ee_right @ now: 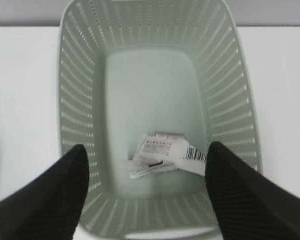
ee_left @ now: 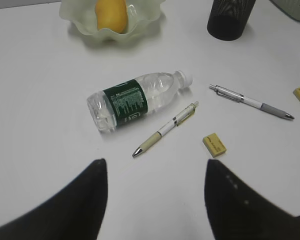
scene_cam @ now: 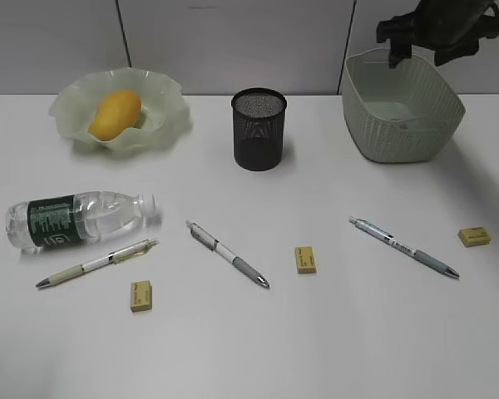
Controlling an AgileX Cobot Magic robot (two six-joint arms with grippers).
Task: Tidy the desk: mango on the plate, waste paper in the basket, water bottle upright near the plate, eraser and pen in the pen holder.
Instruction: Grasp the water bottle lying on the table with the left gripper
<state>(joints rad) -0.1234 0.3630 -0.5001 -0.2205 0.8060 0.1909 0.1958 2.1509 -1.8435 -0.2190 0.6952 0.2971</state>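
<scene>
Hovering over basket at counter's far right corner, right tool spread apart, empty; waste paper lies inside. Mango on plate, far left. Left: water bottle on side near left edge, pens, erasers loose; pen holder at far edge, centre. Left tool apart, empty.

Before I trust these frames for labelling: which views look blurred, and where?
Exterior view: the water bottle's cap end is smeared; pens and erasers are crisp. Right wrist view: soft overall, the waste paper in the basket blurry. Left wrist view: sharp.
</scene>
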